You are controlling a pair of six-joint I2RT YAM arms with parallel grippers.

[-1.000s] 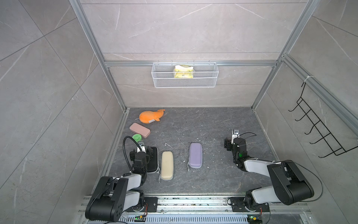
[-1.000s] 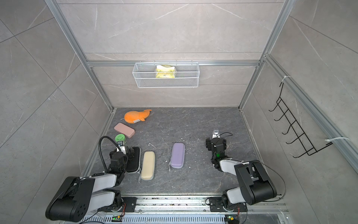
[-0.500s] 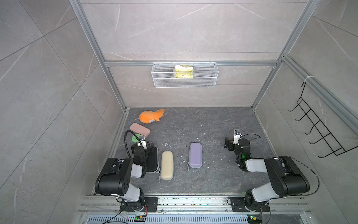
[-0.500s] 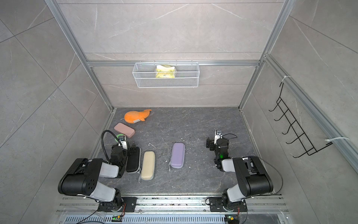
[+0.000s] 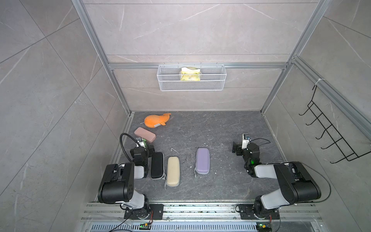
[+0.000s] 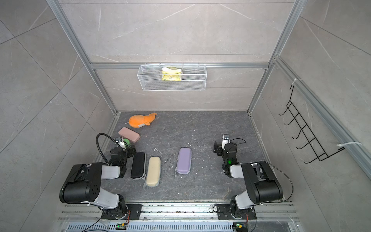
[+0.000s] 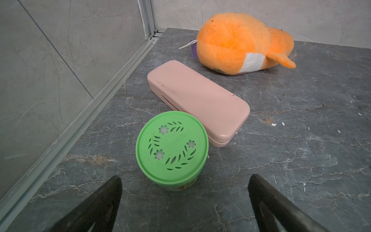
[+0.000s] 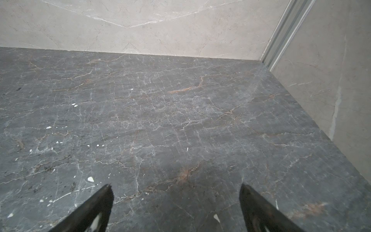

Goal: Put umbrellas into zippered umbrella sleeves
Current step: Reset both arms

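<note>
Three zippered umbrella sleeves point(image 5: 173, 171) lie closed toward the desk's point(image 5: 220, 130) six o'clock; left tool point(image 7: 184, 180) and right tool point(image 8: 176, 186) gape empty, so best park clear.

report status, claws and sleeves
Open, empty: left claw, right claw. Lying shut: black sleeve, cream sleeve, lavender sleeve; no umbrella showing. Ahead of left claw: green tub.

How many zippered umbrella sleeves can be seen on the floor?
3. The black sleeve and the cream sleeve lie side by side on the robot's left. The lavender sleeve lies apart, near the middle. None seems hidden.
</note>
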